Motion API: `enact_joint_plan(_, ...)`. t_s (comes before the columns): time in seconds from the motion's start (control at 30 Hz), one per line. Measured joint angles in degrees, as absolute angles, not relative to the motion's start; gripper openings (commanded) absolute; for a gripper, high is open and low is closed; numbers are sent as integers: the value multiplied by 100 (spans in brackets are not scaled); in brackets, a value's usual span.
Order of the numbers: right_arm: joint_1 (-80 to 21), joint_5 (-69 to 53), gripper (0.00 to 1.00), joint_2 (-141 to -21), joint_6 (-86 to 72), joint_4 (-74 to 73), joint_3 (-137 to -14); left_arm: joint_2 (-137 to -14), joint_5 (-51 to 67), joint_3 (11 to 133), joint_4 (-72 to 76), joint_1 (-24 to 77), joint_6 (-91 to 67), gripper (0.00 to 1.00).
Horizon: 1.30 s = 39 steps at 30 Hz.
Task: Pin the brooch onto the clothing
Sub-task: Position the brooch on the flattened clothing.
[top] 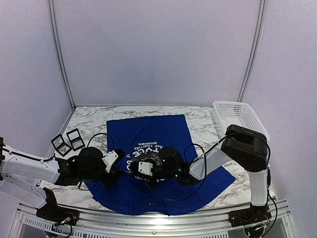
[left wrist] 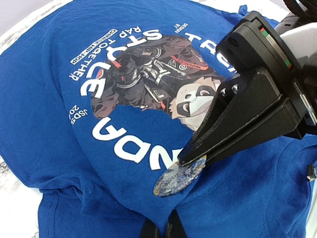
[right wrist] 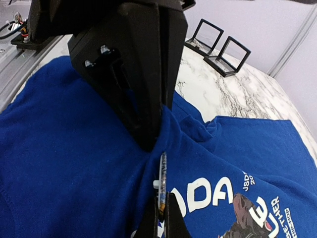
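mid-pinning now: gripping the blue brooch [left wrist: 178,177] edge-on in the clenched right gripper [left wrist: 190,157], hard against a raised fold of the t-shirt [top: 163,129] beside the panda print [left wrist: 195,101]. pinching that fold tight with the left gripper [right wrist: 151,144]. next, by the look of it: calls for driving the pin through the fold, then fastening. all laid out on a marble table [top: 89,124], with a white basket [top: 237,116] at the right, black frames [top: 69,141] at the left and pale walls around.

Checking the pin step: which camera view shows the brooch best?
The left wrist view: the brooch shows its round blue face there, clamped in the right gripper over the clothing. The right wrist view shows it only edge-on; the top view does not show it.
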<state>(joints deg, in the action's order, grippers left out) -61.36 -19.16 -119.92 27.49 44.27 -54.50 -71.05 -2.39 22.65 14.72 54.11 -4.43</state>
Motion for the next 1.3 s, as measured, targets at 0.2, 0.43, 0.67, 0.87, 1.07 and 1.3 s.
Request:
enact_joint_plan(0.2, -6031, -2314, 0, -11933, 2327, 4576, -5363, -7105, -235, 2265, 1472, 5411, -515, 5)
enact_joint_plan(0.43, -5981, -2443, 0, -11878, 2117, 4681, -5343, -7105, -169, 2263, 1474, 5408, -539, 3)
enact_joint_plan(0.67, -6141, -1365, 0, -11880, 2580, 4775, -5343, -7032, 51, 2263, 1474, 5402, -604, 0)
enact_joint_plan(0.87, -6420, -808, 0, -11880, 3157, 4831, -5341, -6906, 139, 2263, 1476, 5400, -639, 0)
enact_joint_plan(1.07, -6508, -648, 0, -11880, 3361, 4845, -5240, -6901, 152, 2263, 1474, 5398, -650, 0)
enact_joint_plan(1.3, -6510, -897, 0, -11869, 3284, 4875, -5094, -6899, 145, 2263, 1474, 5376, -652, 0)
